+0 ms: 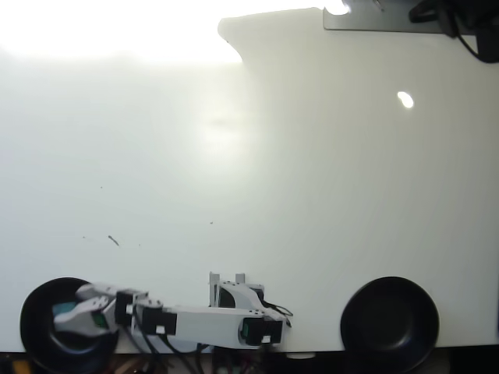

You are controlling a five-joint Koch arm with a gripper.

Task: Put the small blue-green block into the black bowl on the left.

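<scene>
In the overhead view the black bowl (30, 321) sits at the table's bottom left corner. My grey arm reaches left from its base, and my gripper (67, 305) hangs over the bowl's middle. Its two jaws are spread apart, one toward the bowl's upper rim and one lower down, with the small blue-green block visible between them. The small blue-green block shows only in part; the gripper covers much of the bowl's inside. The green patch on the gripper's body belongs to the arm.
A second black bowl (390, 323) stands at the bottom right. The arm's base (234, 290) is at the bottom centre edge. A dark stand and cables (452, 19) occupy the top right corner. Strong glare washes out the table's top left.
</scene>
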